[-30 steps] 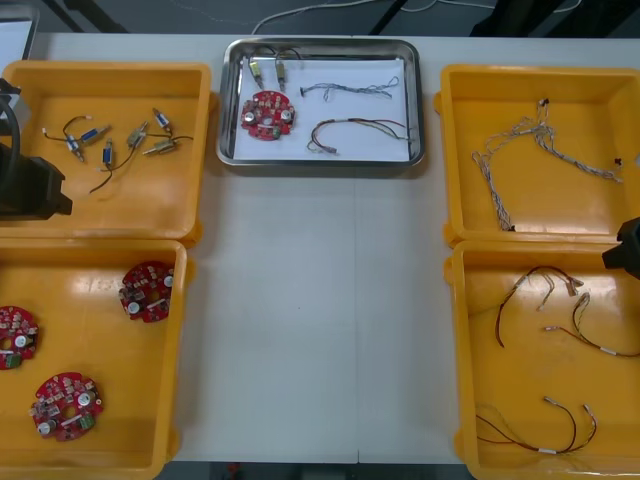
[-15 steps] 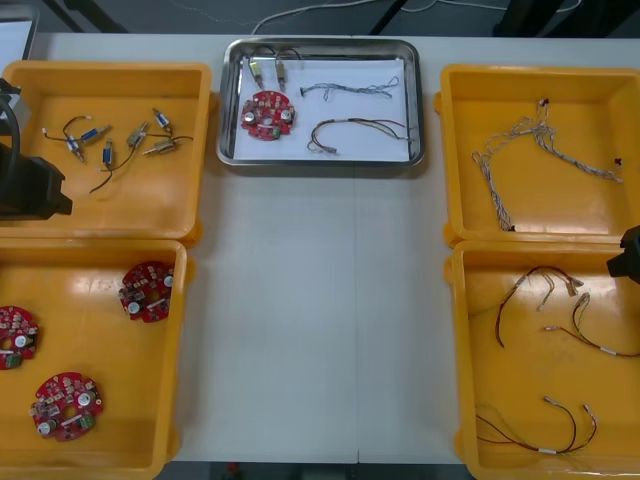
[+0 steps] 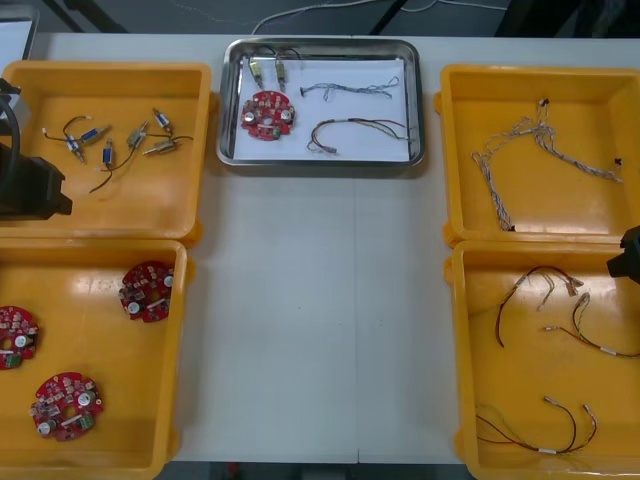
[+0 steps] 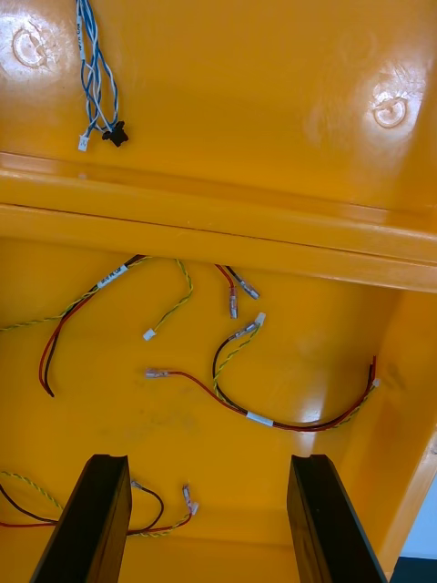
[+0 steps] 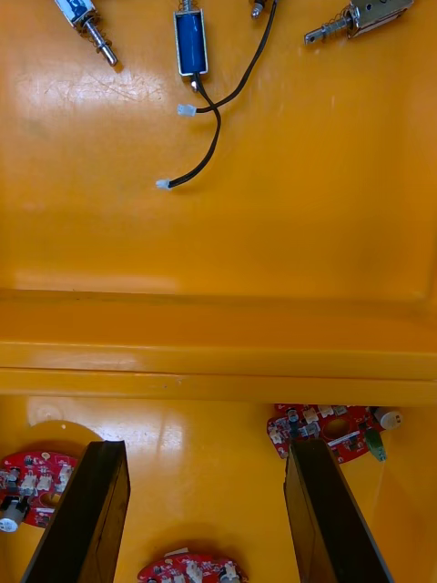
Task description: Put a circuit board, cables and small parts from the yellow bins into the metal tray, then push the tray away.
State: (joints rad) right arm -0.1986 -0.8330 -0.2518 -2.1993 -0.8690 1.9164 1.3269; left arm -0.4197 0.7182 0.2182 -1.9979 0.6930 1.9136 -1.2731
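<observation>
The metal tray [image 3: 232, 100] sits at the table's far middle, white inside. It holds a round red circuit board [image 3: 266, 113], two small metal parts [image 3: 268, 69], a blue and white cable [image 3: 350, 90] and a red and yellow cable [image 3: 358, 128]. My left gripper [image 5: 205, 510] stands open with nothing between its fingers, above the near-left bin's circuit boards [image 5: 328, 431]. My right gripper [image 4: 209, 515] is open too, over red and yellow cables [image 4: 246, 410] in the near-right bin. The left arm [image 3: 25, 180] shows at the left edge, the right arm [image 3: 628, 250] at the right edge.
Far-left yellow bin [image 3: 190, 130] holds several small metal parts [image 3: 120, 140] with black leads. Near-left bin [image 3: 100, 440] holds three circuit boards [image 3: 146, 291]. Far-right bin [image 3: 455, 150] has blue and white cables [image 3: 520, 150]; near-right bin [image 3: 462, 380] has red and yellow cables [image 3: 540, 300].
The right arm has drawn slightly further toward the right edge. The tray and its contents have not moved.
</observation>
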